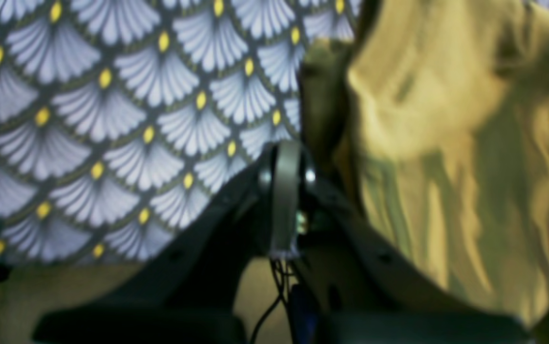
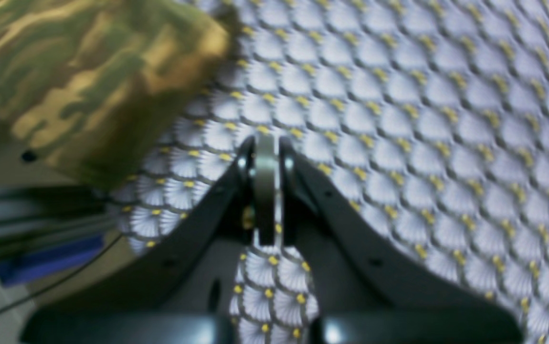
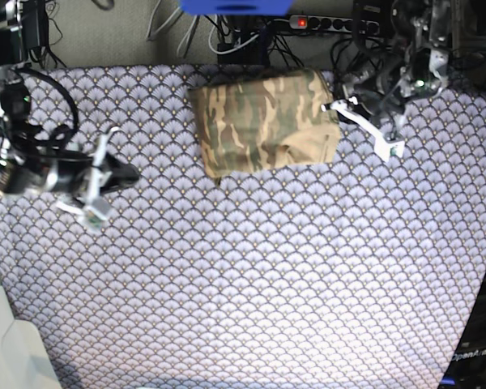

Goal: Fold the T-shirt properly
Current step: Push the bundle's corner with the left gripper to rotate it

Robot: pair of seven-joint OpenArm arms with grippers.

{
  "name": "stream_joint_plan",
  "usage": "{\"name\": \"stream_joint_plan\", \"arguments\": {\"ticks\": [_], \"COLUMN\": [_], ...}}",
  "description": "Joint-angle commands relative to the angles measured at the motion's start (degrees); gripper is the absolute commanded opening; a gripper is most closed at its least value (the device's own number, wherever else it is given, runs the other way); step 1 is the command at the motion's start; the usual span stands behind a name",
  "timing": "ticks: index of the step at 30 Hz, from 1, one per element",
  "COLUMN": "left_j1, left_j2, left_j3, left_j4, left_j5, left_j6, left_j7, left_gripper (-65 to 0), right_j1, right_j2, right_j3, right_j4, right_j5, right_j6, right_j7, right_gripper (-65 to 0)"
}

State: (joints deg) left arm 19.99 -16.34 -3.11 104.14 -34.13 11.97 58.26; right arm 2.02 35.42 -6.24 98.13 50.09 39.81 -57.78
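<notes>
Already the T-shirt (image 3: 263,121) is lying folded into a compact block near the tablecloth's (image 3: 243,275) far edge. Both pincers, left gripper (image 3: 340,104) and right gripper (image 3: 132,172), are sitting pressed together, holding nothing. Being soft, light cloth (likely limp), it is best pinched at a corner or hem.

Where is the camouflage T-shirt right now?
In the base view the T-shirt lies folded on the far, middle part of the tablecloth, just beside the left gripper on that view's right.
</notes>
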Motion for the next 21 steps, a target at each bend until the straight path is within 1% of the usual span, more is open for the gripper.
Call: {"name": "stream_joint_plan", "arguments": {"ticks": [1, 3, 5, 11, 15, 18, 21], "left_j1": [-0.3, -1.6, -2.3, -8.0, -12.8, -17.7, -23.1], "left_j2": [0.1, 1.1, 1.7, 2.5, 4.7, 6.7, 9.3], "left_j3": [0.3, 0.5, 0.6, 4.9, 7.5, 8.1, 8.3], "left_j4": [-0.8, -2.7, -3.8, -8.6, -12.8, -15.9, -20.9], "left_j5": [-0.5, -0.5, -0.5, -0.5, -0.5, -0.5, -0.5], "left_j6": [-0.1, -0.1, -0.1, -0.1, -0.1, -0.1, -0.1], "left_j7": [-0.2, -0.2, -0.2, -0.2, -0.2, -0.2, -3.0], "left_gripper": [-64.6, -64.6, -64.6, -64.6, -64.6, -64.6, -64.6], "right_j1": [-1.3, -4.5, -6.5, -10.1, -12.5, -12.9, -13.8], "right_j2": [0.9, 0.9, 0.7, 0.5, 0.5, 0.5, 0.6], "right_j3": [2.3, 5.5, 7.2, 7.6, 7.6, 7.6, 7.7], "right_j4": [0.9, 0.9, 0.9, 2.5, 4.8, 4.5, 4.6], "right_j5": [1.2, 1.2, 1.2, 1.2, 1.2, 1.1, -0.7], "right_j6": [0.2, 0.2, 0.2, 0.2, 0.2, 0.2, 0.2], "right_j7": [1.7, 2.8, 3.1, 3.1, 3.1, 3.1, 3.1], "right_gripper": [-65.0, -65.0, -65.0, -65.0, -65.0, -65.0, -65.0]}}
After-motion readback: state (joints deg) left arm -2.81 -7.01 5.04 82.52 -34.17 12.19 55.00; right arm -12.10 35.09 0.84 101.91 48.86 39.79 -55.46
